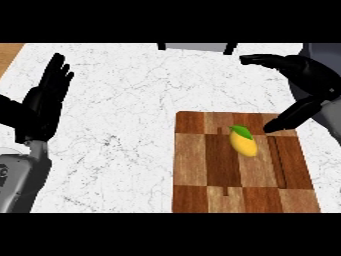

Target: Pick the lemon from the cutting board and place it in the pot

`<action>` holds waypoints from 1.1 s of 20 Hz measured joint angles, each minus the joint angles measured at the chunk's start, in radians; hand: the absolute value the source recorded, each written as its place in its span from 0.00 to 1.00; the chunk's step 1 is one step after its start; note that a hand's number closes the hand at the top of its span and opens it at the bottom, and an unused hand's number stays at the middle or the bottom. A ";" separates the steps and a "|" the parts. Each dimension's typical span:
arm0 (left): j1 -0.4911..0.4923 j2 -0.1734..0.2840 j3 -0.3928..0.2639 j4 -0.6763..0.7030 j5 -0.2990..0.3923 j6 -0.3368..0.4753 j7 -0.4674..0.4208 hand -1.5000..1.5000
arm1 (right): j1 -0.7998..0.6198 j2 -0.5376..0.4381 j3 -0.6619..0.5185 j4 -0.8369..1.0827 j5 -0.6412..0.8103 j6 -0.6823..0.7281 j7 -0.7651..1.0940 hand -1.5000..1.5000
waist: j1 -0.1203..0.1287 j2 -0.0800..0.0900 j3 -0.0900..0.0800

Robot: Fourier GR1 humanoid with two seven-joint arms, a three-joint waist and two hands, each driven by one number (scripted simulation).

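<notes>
Yellow lemon [244, 143] with a green leaf at its upper end, lying near the middle of the wooden cutting board [195, 175], tilted a little, free of both hands. Board of light and dark squares resting on the white marble counter [129, 100], toward the lower right, its bottom edge cut off by the frame. Right hand [306, 80] hanging above the board's top right corner, fingers spread apart and bent, one dark finger pointing down to the board's upper edge just beside the lemon; cannot tell whether that fingertip touches the wood. Nothing pinched there. Right forearm mostly cut off at the right edge. Left hand [44, 102] at the far left, well apart from the board, fingers straight and upright, thumb out to the side, at rest. Left forearm grey, partly out of frame below. At the top edge, only a sliver of a grey shape with two dark legs, too little showing to name.
</notes>
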 measured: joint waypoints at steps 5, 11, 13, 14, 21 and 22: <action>0.009 0.006 0.010 -0.014 0.002 0.007 0.020 0.50 | -0.079 -0.071 0.146 -0.017 0.132 0.012 0.004 0.00 | -0.012 -0.007 -0.002; 0.040 0.005 0.012 -0.041 -0.007 0.018 0.028 0.50 | -0.159 -0.106 0.341 -0.063 0.312 -0.022 -0.010 0.00 | -0.033 -0.016 -0.004; 0.054 0.010 0.021 -0.046 0.000 0.010 0.029 0.50 | -0.172 -0.107 0.399 -0.062 0.364 -0.037 -0.023 0.00 | -0.041 -0.017 -0.004; 0.054 0.015 0.027 -0.045 0.000 0.008 0.031 0.50 | -0.178 -0.105 0.426 -0.065 0.387 -0.044 -0.026 0.00 | -0.047 -0.018 -0.005; 0.099 0.009 0.039 -0.081 -0.007 0.009 0.034 0.50 | -0.194 -0.075 0.530 0.007 0.488 -0.093 -0.080 0.00 | -0.068 -0.021 -0.005; 0.110 0.012 0.043 -0.094 -0.007 0.008 0.039 0.50 | -0.187 -0.072 0.536 0.000 0.494 -0.098 -0.079 0.00 | -0.072 -0.022 -0.005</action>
